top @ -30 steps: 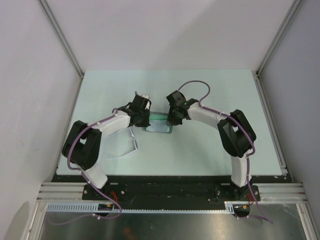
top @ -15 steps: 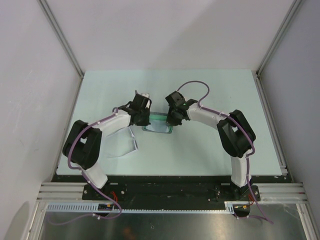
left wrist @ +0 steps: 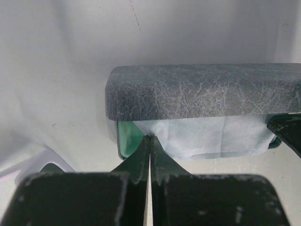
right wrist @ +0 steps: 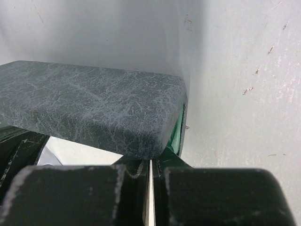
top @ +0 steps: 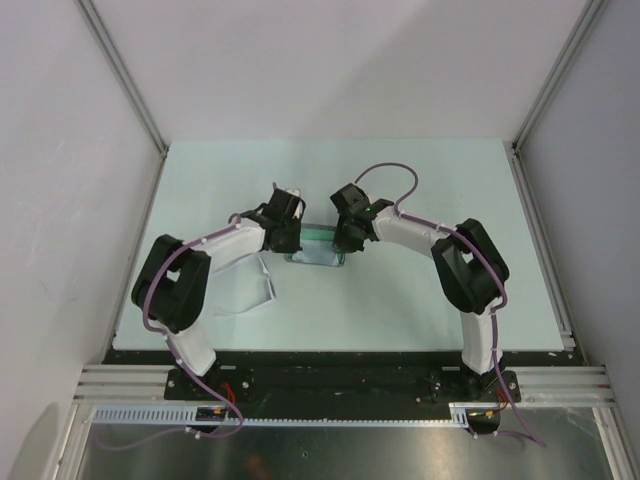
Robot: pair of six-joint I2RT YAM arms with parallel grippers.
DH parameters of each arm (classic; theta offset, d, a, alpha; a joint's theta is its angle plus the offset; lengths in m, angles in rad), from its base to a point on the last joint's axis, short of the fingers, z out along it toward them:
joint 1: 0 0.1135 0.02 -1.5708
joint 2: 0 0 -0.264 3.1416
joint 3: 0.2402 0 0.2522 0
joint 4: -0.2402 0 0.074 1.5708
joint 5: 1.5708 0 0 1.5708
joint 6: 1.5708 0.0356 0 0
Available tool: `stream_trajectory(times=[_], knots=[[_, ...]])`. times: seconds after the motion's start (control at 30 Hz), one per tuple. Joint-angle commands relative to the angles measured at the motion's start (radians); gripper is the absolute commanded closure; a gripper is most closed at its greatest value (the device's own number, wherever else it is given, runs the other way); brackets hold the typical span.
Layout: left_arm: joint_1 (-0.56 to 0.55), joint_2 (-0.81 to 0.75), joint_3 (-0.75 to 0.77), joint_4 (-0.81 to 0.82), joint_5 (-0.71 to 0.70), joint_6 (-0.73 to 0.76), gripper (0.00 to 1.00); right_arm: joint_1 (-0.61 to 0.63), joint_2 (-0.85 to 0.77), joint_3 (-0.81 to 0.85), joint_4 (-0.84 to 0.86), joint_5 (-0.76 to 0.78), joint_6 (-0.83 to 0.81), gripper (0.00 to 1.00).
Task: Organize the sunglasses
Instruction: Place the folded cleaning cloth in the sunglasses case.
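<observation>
Both sets of fingers are pressed shut: your left gripper (left wrist: 149,140) and right gripper (right wrist: 149,163) meet opposite ends of the case (top: 318,256); sunglasses (top: 268,290) lie nearby.

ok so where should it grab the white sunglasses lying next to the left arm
Probably from above: the sunglasses lie flat on the table beside the left arm, so only a top-down pinch across the thin white frame, near its middle, looks workable. The left gripper is closest, but it is shut at one end of the case.
</observation>
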State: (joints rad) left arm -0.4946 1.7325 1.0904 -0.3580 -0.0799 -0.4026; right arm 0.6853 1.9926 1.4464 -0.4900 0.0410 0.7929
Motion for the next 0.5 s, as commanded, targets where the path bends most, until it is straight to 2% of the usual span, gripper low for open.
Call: stream_trajectory(times=[0.0, 0.47], knots=[[0.007, 0.01, 0.029, 0.007, -0.014, -0.008, 1.0, 0.006, 0.015, 0.037, -0.001, 0.034, 0.008, 1.0], [0.004, 0.047, 0.034, 0.008, -0.029, -0.015, 1.0, 0.013, 0.037, 0.037, -0.005, 0.068, -0.004, 1.0]])
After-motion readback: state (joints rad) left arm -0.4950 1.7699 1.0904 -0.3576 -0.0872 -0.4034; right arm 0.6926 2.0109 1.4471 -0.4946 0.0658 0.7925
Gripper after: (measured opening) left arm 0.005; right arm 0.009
